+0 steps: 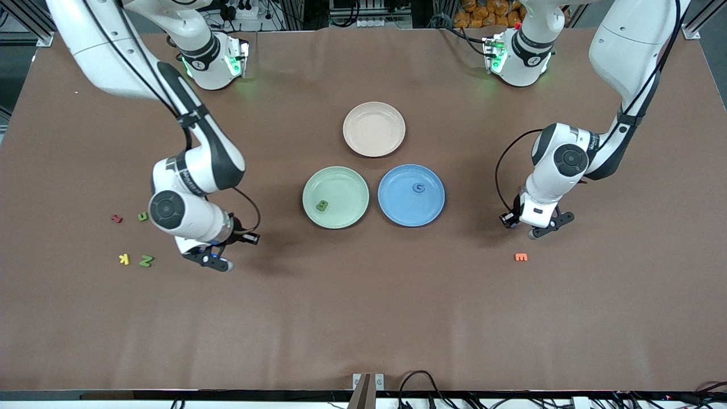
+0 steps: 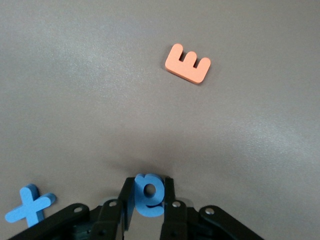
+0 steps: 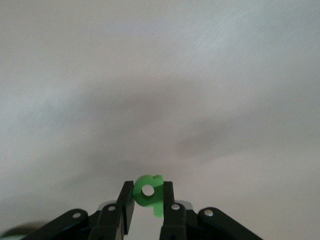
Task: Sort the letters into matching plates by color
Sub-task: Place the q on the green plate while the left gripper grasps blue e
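Note:
My left gripper [image 1: 535, 231] is shut on a small blue letter [image 2: 149, 196], low over the table toward the left arm's end, apart from the blue plate [image 1: 406, 209]. My right gripper [image 1: 219, 263] is shut on a small green letter [image 3: 149, 194], low over the table toward the right arm's end, apart from the mint green plate [image 1: 347, 186]. A green B [image 1: 322, 205] lies in the green plate. A blue G [image 1: 418, 187] lies in the blue plate. The beige-pink plate [image 1: 374, 129] holds nothing.
An orange E [image 1: 521, 257] lies near the left gripper, nearer the front camera; the left wrist view shows it too [image 2: 188, 63], and a blue X [image 2: 30, 210]. Red [image 1: 116, 218], green [image 1: 143, 216], yellow K [image 1: 124, 259] and green N [image 1: 146, 261] letters lie beside the right gripper.

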Robot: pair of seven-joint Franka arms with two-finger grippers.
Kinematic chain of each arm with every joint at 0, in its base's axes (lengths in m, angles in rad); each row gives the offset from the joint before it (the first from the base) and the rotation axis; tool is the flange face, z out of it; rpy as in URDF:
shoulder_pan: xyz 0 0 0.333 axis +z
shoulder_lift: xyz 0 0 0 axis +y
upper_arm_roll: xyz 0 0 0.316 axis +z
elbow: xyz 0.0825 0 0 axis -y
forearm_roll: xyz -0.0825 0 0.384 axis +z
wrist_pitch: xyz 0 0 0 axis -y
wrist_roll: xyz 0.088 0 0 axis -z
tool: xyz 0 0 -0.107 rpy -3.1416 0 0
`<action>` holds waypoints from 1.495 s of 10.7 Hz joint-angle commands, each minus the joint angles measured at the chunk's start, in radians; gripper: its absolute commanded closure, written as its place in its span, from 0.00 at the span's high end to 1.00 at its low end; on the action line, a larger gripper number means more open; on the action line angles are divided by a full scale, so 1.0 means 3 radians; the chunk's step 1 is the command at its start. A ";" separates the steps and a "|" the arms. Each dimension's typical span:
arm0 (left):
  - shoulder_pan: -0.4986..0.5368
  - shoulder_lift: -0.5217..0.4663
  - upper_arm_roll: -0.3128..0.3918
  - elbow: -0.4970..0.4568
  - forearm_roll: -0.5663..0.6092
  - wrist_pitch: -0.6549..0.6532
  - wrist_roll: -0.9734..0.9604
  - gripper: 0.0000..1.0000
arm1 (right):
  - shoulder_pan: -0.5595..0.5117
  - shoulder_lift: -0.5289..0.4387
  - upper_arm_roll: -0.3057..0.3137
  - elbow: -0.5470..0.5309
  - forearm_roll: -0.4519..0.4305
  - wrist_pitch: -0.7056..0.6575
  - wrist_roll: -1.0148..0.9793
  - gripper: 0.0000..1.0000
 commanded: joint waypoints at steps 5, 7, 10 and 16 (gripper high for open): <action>-0.0013 -0.0104 -0.0040 0.0017 0.0170 -0.0051 -0.0112 0.00 | 0.0747 -0.0386 -0.0016 -0.0400 0.0133 -0.0024 0.0489 0.19; -0.0028 -0.0166 -0.0071 0.0058 0.0170 -0.0230 -0.0117 0.00 | 0.0906 -0.0402 -0.0026 -0.0405 0.0188 -0.0029 0.0566 0.19; -0.0033 -0.0191 -0.0194 0.0064 0.0170 -0.0287 -0.0275 0.00 | 0.1100 -0.0361 -0.0036 -0.0395 0.0266 -0.0019 0.0693 0.19; -0.0049 -0.0340 -0.0429 0.0119 0.0170 -0.0650 -0.0566 0.00 | 0.1147 -0.0335 -0.0113 -0.0380 0.0261 -0.0024 0.0725 1.00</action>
